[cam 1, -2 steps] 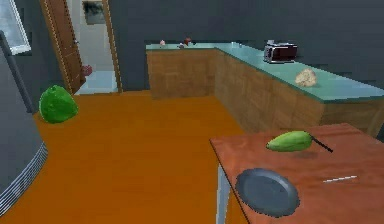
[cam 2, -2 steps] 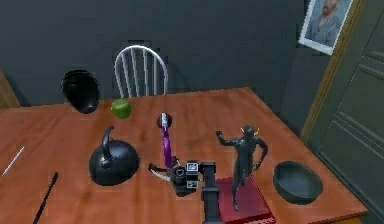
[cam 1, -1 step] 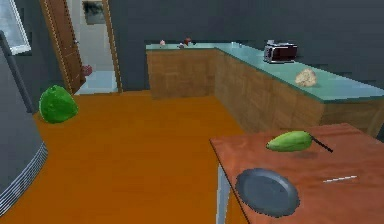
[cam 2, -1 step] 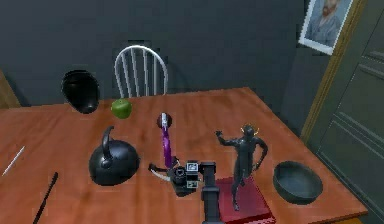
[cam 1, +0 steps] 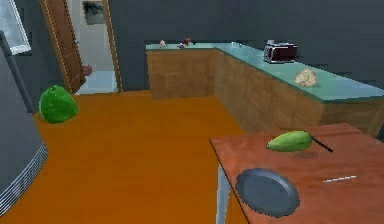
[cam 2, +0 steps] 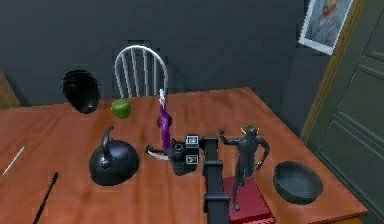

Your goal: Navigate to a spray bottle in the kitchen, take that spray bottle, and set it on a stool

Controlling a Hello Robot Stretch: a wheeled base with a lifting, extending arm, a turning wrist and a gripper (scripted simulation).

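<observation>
A slim purple spray bottle (cam 2: 163,120) with a white top stands upright on the wooden table (cam 2: 60,135) in the arm side view. The dark arm rises from the bottom edge, ending at two white marker squares. The gripper (cam 2: 162,151) sits left of them at the bottle's base. I cannot tell whether it touches the bottle or holds anything.
Around the bottle stand a black kettle (cam 2: 110,160), a green apple (cam 2: 121,108), a black vase (cam 2: 80,90), a dark statue (cam 2: 245,152) and a dark bowl (cam 2: 297,181). A white chair (cam 2: 140,68) stands behind the table. The forward view shows teal-topped counters (cam 1: 250,55), a toaster (cam 1: 279,51) and orange floor (cam 1: 130,150).
</observation>
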